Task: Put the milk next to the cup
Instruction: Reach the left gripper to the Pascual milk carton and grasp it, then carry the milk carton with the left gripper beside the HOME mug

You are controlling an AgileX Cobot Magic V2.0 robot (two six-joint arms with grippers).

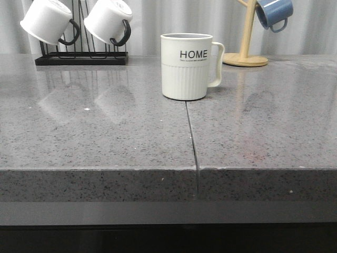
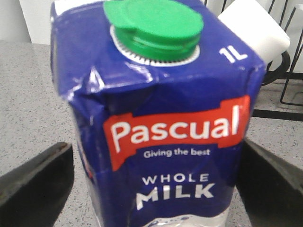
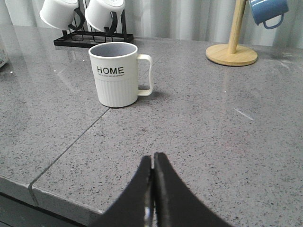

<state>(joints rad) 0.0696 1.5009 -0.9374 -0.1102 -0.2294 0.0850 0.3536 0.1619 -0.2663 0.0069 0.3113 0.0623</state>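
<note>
The milk [image 2: 161,94], a dark blue "WHOLE MILK" carton with a green cap, stands upright and fills the left wrist view. My left gripper [image 2: 156,151] is open around it; a strip of counter shows between one finger [image 2: 38,175] and the carton, and the other finger [image 2: 270,175] sits at the carton's edge. Neither the milk nor any gripper shows in the front view. The cream ribbed "HOME" cup [image 1: 185,66] [image 3: 116,75] stands mid-counter, handle to the right. My right gripper [image 3: 152,158] is shut and empty, high over the counter in front of the cup.
A black rack [image 1: 81,58] with two white mugs [image 1: 47,20] stands at the back left. A wooden stand [image 1: 245,57] with a blue mug [image 1: 274,13] is at the back right. A seam [image 1: 192,142] runs from the cup to the counter's front edge.
</note>
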